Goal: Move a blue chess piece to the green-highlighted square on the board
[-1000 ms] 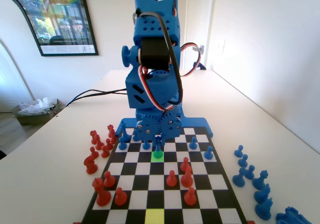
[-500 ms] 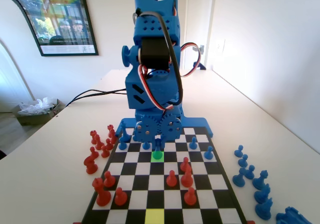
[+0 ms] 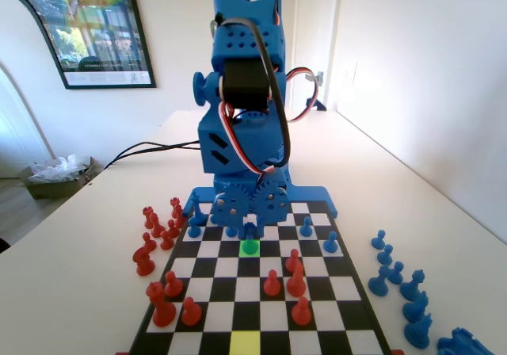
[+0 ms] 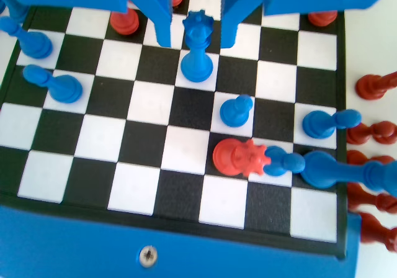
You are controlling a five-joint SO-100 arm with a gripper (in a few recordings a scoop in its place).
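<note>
I saw the blue chess piece (image 4: 198,46) standing upright on the green-highlighted square (image 3: 249,247), same as a second ago. My gripper (image 4: 195,42) had its jaws spread wide on both sides, not touching it. The move looked done.

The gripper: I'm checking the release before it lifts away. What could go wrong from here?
1. The open blue two-finger gripper straddles the slim crowned blue chess piece; a skewed lift might clip its crown and topple it off the bright green-highlighted square.
2. A round-headed blue pawn stands diagonally adjacent on the black-and-white checkered board; a falling piece could hit it.
</note>
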